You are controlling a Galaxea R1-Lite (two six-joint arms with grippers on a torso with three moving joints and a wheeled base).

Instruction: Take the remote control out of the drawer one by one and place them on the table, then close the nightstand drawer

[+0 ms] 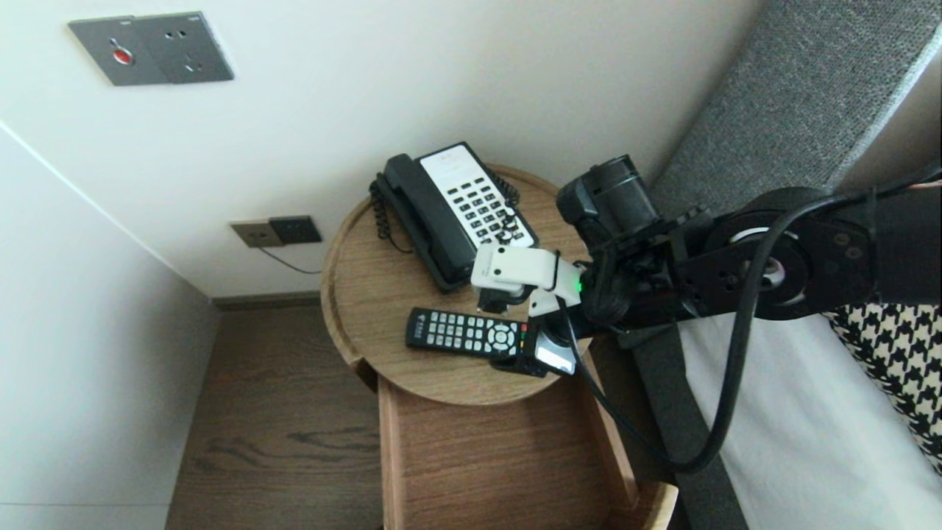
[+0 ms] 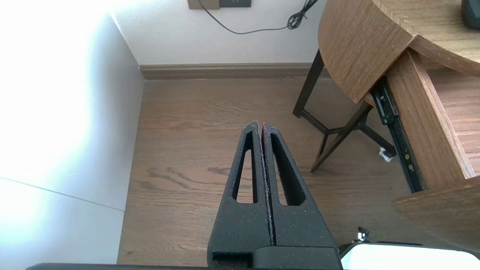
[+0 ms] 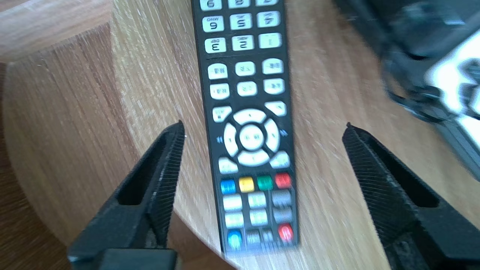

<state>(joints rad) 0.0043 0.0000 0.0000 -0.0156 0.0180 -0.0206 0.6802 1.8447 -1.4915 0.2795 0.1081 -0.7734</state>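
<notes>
The right jaws stand wide open and hold nothing, one on each side of the remote (image 3: 249,138) with a clear gap on both sides, at the front right rim of the round counter (image 1: 383,294). The remote lies flat along the counter's front edge, its near end just at the rim above the pulled-out drawer (image 1: 486,456), with bare wood between it and the phone (image 1: 452,210) behind and the bed (image 1: 795,442) close on the right. The left jaws are pressed shut on nothing, above open floor (image 2: 195,150) beside the counter's legs.
</notes>
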